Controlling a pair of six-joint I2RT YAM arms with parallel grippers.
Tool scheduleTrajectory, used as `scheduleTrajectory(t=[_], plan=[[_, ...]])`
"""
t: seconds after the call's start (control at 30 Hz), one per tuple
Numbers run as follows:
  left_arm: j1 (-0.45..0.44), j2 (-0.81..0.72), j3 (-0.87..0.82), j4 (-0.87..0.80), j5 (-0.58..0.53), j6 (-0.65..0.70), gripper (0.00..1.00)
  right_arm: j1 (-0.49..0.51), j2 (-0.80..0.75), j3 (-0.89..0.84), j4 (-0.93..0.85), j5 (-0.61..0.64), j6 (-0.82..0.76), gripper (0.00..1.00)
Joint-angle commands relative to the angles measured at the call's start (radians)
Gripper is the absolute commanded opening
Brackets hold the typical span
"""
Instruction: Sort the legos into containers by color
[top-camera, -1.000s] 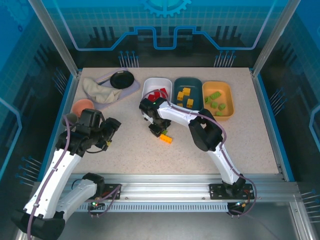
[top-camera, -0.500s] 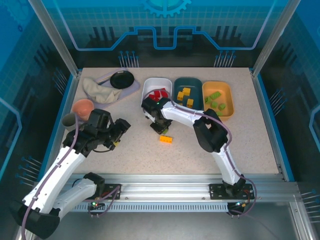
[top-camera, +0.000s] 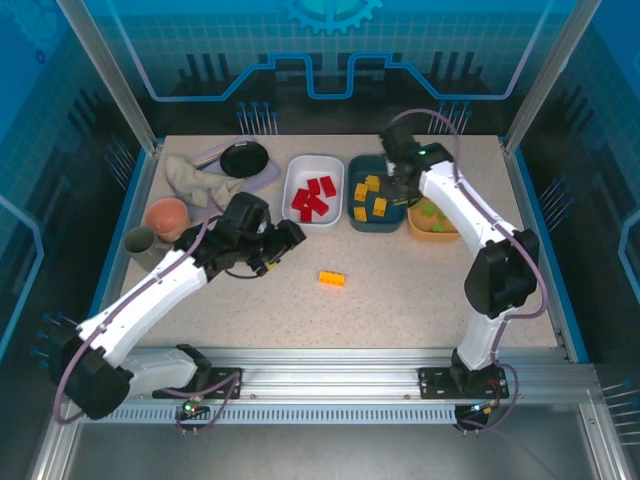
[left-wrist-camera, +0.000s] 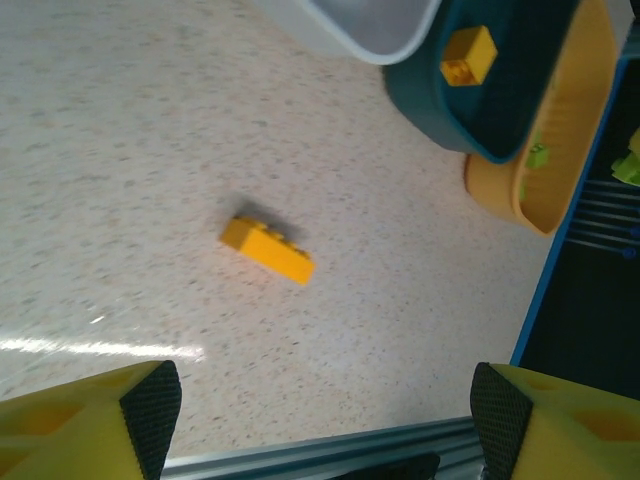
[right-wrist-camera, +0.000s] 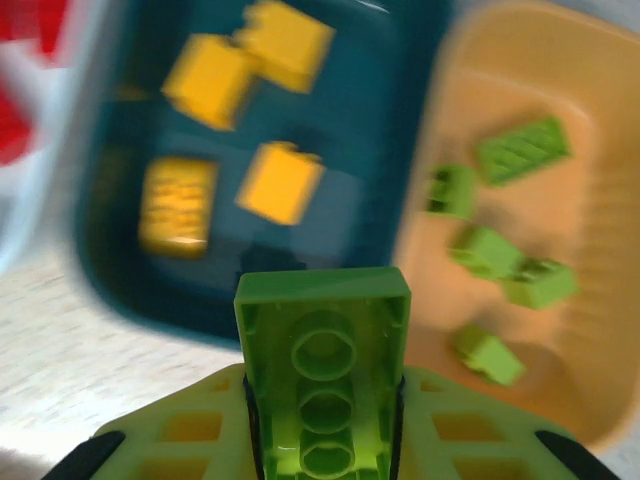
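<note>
nearly sorted: the right claw (right-wrist-camera: 322, 425) clamps a green brick (right-wrist-camera: 322, 340) above the teal tray (right-wrist-camera: 370, 150), beside the orange tray (right-wrist-camera: 590, 300) of greens; the left claw (left-wrist-camera: 325, 410) hangs open near one yellow brick (left-wrist-camera: 267, 250) left on the table (top-camera: 400, 300).

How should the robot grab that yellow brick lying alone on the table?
Probably from straight above, pinching the yellow brick across its two long sides. It lies flat and alone on the table, so there is room down both sides, and the narrow way is the easier span.
</note>
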Motion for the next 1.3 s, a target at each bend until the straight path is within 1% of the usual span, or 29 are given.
scheduleTrajectory(t=[0.0, 0.13, 0.23, 0.33, 0.53, 0.67, 0.7, 0.77, 0.87, 1.0, 1.13, 1.27], plan=[[-0.029, 0.093, 0.088, 0.059, 0.042, 0.056, 0.8, -0.091, 0.038, 0.004, -0.054, 0.054, 0.053, 0.3], [-0.051, 0.222, 0.197, 0.069, 0.074, 0.082, 0.8, -0.202, 0.138, 0.088, -0.061, 0.075, 0.062, 0.31], [-0.068, 0.305, 0.277, 0.064, 0.089, 0.102, 0.8, -0.266, 0.237, 0.174, -0.083, 0.089, 0.068, 0.32], [-0.079, 0.376, 0.338, 0.061, 0.103, 0.109, 0.8, -0.309, 0.329, 0.251, -0.093, 0.085, 0.072, 0.34], [-0.099, 0.471, 0.434, 0.027, 0.105, 0.159, 0.79, -0.348, 0.492, 0.435, -0.158, 0.075, 0.094, 0.34], [-0.107, 0.502, 0.459, 0.014, 0.1, 0.182, 0.8, -0.356, 0.567, 0.499, -0.179, 0.064, 0.117, 0.35], [-0.111, 0.508, 0.464, 0.009, 0.099, 0.187, 0.79, -0.357, 0.579, 0.512, -0.185, 0.057, 0.12, 0.38], [-0.114, 0.521, 0.471, -0.006, 0.092, 0.195, 0.79, -0.354, 0.598, 0.537, -0.197, 0.05, 0.126, 0.46], [-0.118, 0.526, 0.475, -0.024, 0.077, 0.207, 0.79, -0.341, 0.593, 0.544, -0.198, 0.051, 0.126, 0.57], [-0.122, 0.526, 0.484, -0.071, 0.038, 0.226, 0.8, -0.313, 0.545, 0.539, -0.185, 0.049, 0.121, 0.66], [-0.122, 0.526, 0.503, -0.147, -0.012, 0.272, 0.82, -0.28, 0.433, 0.516, -0.152, 0.029, 0.11, 0.67], [-0.122, 0.54, 0.504, -0.234, -0.053, 0.322, 0.83, -0.232, 0.27, 0.412, -0.057, -0.037, 0.091, 0.68]])
